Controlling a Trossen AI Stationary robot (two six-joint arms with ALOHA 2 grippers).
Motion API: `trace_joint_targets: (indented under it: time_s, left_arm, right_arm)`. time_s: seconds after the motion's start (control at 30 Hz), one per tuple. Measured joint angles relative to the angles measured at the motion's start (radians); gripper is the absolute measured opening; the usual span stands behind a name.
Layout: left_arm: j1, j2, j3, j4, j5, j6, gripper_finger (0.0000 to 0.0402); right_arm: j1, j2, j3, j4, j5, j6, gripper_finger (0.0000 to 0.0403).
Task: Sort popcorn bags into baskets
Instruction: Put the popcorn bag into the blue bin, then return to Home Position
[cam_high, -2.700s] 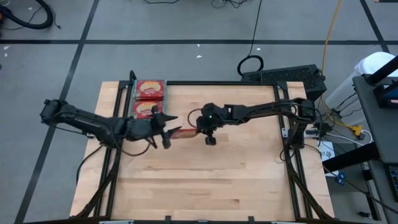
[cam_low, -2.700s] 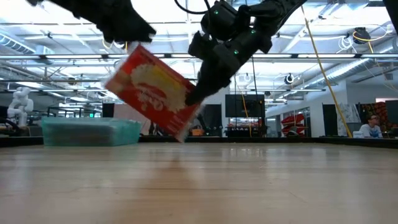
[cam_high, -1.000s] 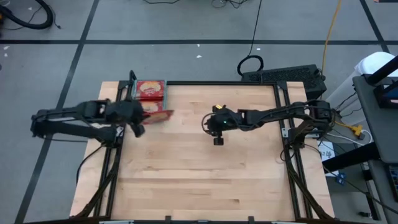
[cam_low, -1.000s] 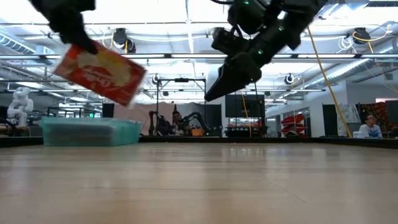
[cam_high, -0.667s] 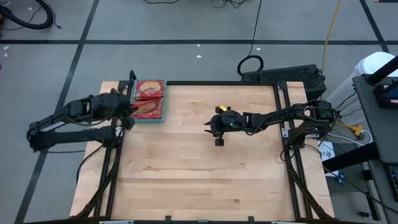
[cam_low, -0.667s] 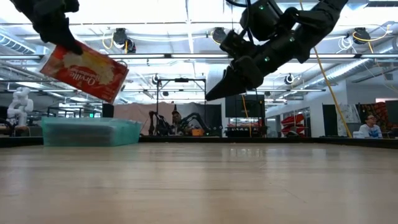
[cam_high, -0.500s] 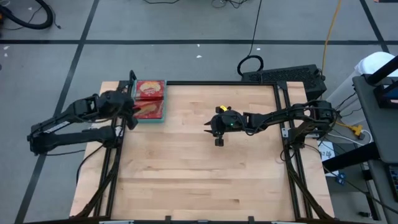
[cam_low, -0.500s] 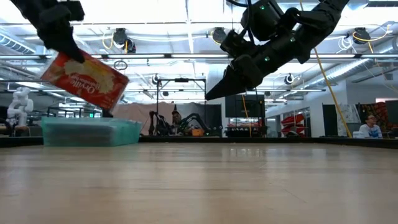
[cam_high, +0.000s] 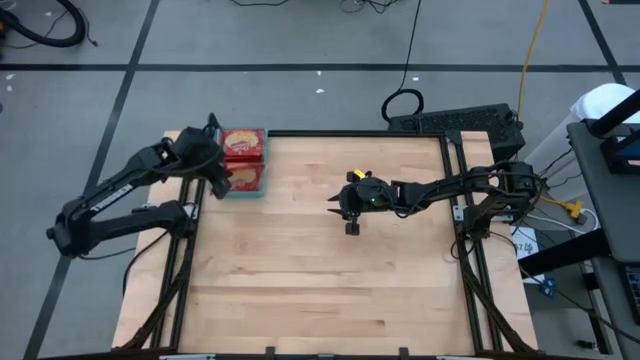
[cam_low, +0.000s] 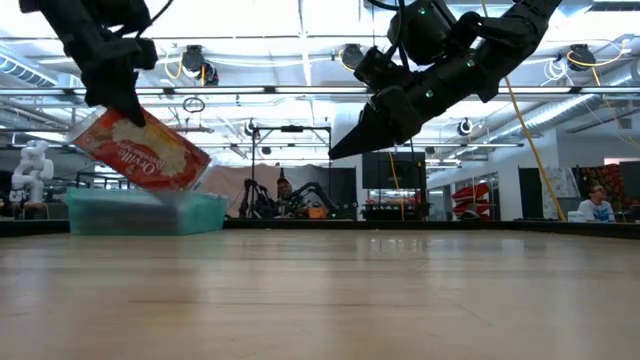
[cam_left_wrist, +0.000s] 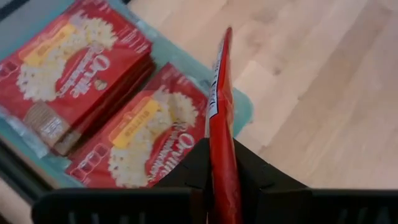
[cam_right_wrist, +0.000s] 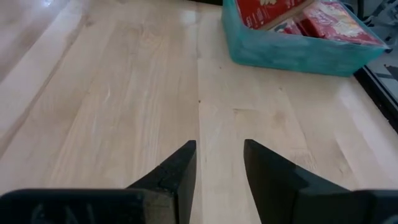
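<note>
The teal basket (cam_high: 240, 194) stands at the table's far left corner and holds two stacks of red popcorn bags lying flat, one in its far half (cam_left_wrist: 74, 56) and one in its near half (cam_left_wrist: 146, 127). Over the near half my left gripper (cam_low: 115, 100) is shut on another red popcorn bag (cam_low: 140, 150). Whether this bag's lower end touches the basket (cam_low: 150, 212), I cannot tell. Above the middle of the table my right gripper (cam_high: 351, 226) hangs open, with nothing between its fingers (cam_right_wrist: 180, 168). My left gripper pinches the popcorn bag between its two fingers at the bag's upper edge (cam_low: 108, 118), coming from above and pointing down. In the left wrist view the bag shows edge-on (cam_left_wrist: 219, 143) between the fingers. It hangs below them, tilted, above the basket's near half.
The bare wooden tabletop (cam_high: 330, 290) stretches from the basket to the near and right edges. Black frame rails (cam_high: 175, 270) run along the table's left and right sides. The right wrist view shows the basket wall (cam_right_wrist: 292, 56) farther off across the table.
My left gripper has carried the bag toward the table's far left corner, from beside the basket to above its near half, and has come down. The bag has tipped, and its lower end now stands at the basket's rim. My right gripper has drifted slightly toward the right edge.
</note>
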Motion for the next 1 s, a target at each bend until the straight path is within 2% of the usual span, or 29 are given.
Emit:
trace_joint_targets:
  time_s: [0.23,0.47,0.8,0.9,1.0]
  left_arm:
    - [0.094,0.073,0.0,-0.01,0.0,0.07,0.0041]
    - [0.127,0.144,0.001,-0.02,-0.013,0.136,0.0048]
    - [0.131,0.186,0.001,-0.014,-0.194,0.171,0.0158]
    - [0.131,0.186,0.004,-0.001,-0.292,0.18,0.0182]
    - [0.131,0.185,0.005,0.007,-0.325,0.181,0.0199]
  right_arm:
    - [0.0,0.0,0.0,-0.016,-0.002,-0.002,0.0126]
    - [0.0,0.0,0.0,-0.016,-0.002,-0.003,0.0126]
    - [0.0,0.0,0.0,-0.016,-0.002,-0.003,0.0126]
    - [0.0,0.0,0.0,-0.016,-0.002,-0.003,0.0126]
    - [0.0,0.0,0.0,-0.016,-0.002,-0.001,0.0126]
